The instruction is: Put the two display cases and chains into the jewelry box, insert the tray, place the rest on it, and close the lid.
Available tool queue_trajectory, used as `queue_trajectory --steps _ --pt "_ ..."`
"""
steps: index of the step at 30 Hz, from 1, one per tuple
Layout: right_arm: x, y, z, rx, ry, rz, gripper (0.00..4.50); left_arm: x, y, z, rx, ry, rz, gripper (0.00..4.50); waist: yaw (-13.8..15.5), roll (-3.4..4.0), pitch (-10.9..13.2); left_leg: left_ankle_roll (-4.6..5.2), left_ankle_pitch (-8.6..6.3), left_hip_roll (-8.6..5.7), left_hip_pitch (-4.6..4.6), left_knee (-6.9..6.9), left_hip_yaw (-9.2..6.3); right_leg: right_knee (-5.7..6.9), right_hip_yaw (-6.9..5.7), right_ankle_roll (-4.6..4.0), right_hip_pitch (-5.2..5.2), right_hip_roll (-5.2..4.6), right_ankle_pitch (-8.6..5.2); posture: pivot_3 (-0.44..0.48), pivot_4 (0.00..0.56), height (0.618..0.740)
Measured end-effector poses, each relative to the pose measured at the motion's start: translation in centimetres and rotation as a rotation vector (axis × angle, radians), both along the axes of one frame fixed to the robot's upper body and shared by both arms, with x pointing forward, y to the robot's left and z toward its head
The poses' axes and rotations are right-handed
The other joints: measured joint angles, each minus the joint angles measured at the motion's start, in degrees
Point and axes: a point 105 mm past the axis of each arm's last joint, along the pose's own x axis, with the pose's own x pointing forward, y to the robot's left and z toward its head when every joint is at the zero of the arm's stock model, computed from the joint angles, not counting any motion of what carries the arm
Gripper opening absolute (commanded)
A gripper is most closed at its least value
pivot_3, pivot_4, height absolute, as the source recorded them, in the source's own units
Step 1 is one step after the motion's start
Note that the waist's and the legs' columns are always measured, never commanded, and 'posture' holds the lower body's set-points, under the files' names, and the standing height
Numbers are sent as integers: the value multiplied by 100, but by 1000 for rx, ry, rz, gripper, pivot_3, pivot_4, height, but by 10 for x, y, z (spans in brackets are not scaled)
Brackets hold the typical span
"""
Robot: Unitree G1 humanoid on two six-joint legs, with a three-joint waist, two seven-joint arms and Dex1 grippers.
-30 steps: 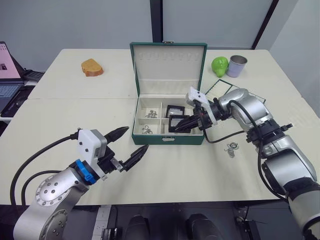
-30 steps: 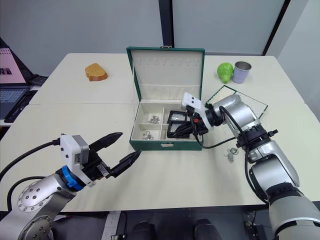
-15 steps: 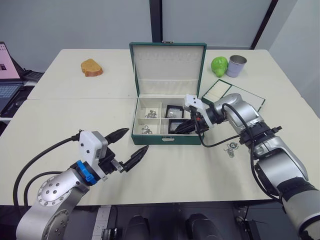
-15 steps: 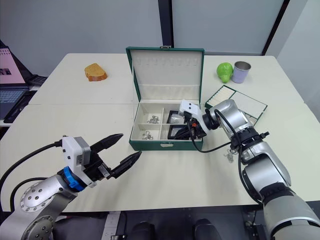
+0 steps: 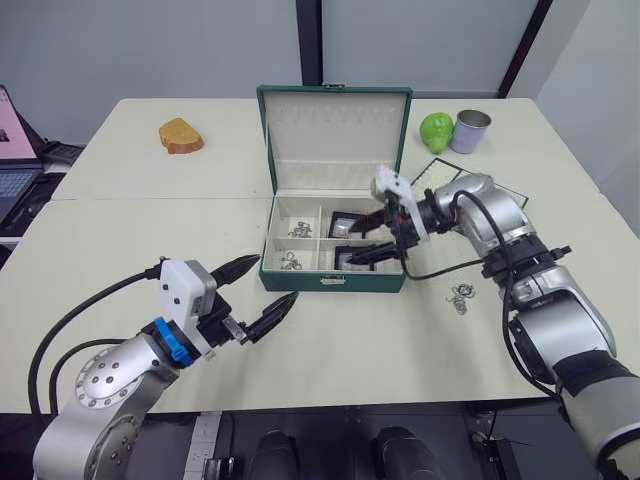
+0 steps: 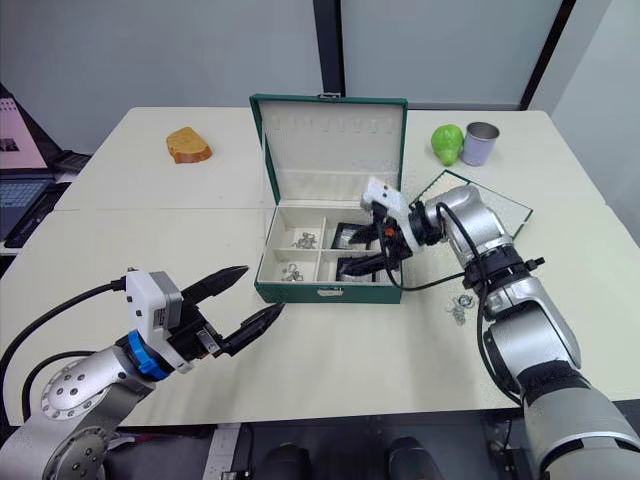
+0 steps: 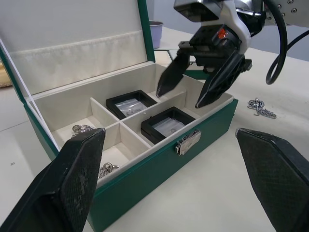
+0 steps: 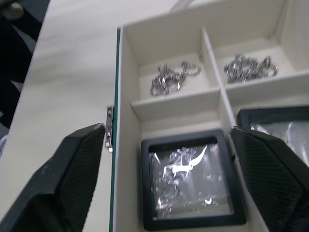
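Observation:
The jewelry box stands open mid-table with its lid upright. The two display cases lie flat in its right compartments, one at the back and one at the front. Chains fill the two left compartments. My right gripper hangs open just above the front case, holding nothing. Nearer the table's front edge on the left, my left gripper is open and empty. The tray lies to the right of the box, behind my right arm. The rest, a small silvery heap, sits on the table right of the box.
A brown bread-like lump lies at the back left. A green fruit and a grey cup stand at the back right beyond the tray. A laptop sits off the table's left edge.
My right gripper has opened and let the display case go into the front right compartment. The left arm has not moved.

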Motion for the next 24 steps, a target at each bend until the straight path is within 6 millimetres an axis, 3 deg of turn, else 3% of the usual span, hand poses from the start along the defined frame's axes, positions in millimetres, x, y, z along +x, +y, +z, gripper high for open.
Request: queue_trajectory --steps 5,9,15,21,24 --pt "-1 -11 31 149 -45 -7 4463 5 1 4 4 4 -10 4500 0 0 0 0 0 0 -3 0 0 -3 -1 0 2 -1 0 0 150 740" --pt "-11 -43 38 237 -87 -38 4463 10 10 9 -1 18 -6 4500 19 0 0 0 0 -1 -3 -1 -2 -5 -3 0 7 -1 0 0 150 740" --pt "-30 -100 23 329 -66 -211 4463 18 48 13 34 50 72 4500 44 1 2 0 0 -3 -2 -5 -1 -7 2 0 5 0 0 0 150 740" --pt "-48 -162 -19 268 -56 -489 4463 25 100 8 49 76 221 4500 80 1 2 0 -1 -4 -1 -6 6 -11 9 0 5 1 0 0 150 740" --pt "-50 -183 -27 274 -91 -610 4463 25 110 4 63 80 266 4500 85 0 3 0 -1 -4 -1 -6 7 -11 10 1 6 2 0 0 150 740"
